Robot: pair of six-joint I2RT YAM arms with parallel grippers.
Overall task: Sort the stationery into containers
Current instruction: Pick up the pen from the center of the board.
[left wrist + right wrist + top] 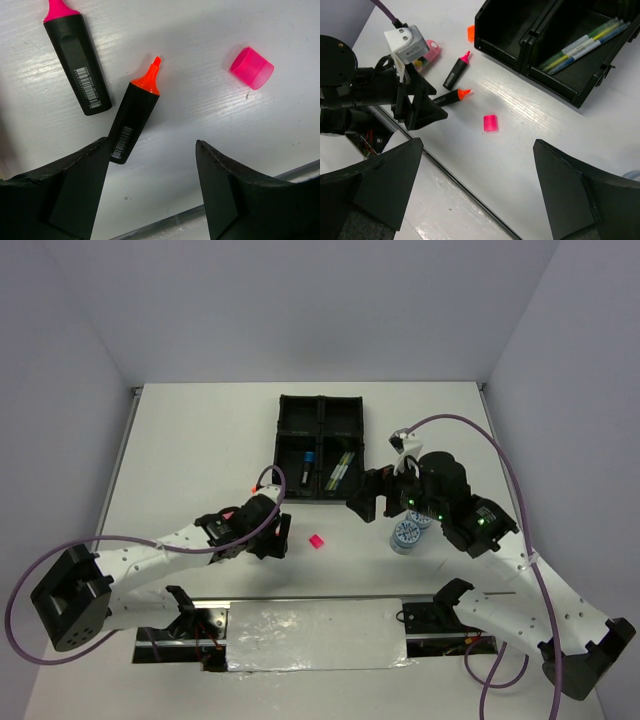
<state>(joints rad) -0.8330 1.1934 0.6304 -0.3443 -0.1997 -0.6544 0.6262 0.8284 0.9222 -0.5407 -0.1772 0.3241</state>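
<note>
The black four-compartment tray (322,416) stands at mid-table and also shows in the right wrist view (520,47). It holds thin pens (585,42) and a blue-capped highlighter (310,461). An uncapped orange-tipped highlighter (135,117) and a pink-tipped one (77,62) lie on the table, with a loose pink cap (251,67) to their right. My left gripper (152,150) is open and empty, its left finger beside the orange highlighter's rear end. My right gripper (478,144) is open and empty above the table. Two blue-white rolls (406,536) stand under the right arm.
A loose orange cap (471,33) lies by the tray's near corner. A pink object (432,51) lies behind the left wrist. A metal strip (310,600) runs along the table's near edge. White walls enclose the table on three sides.
</note>
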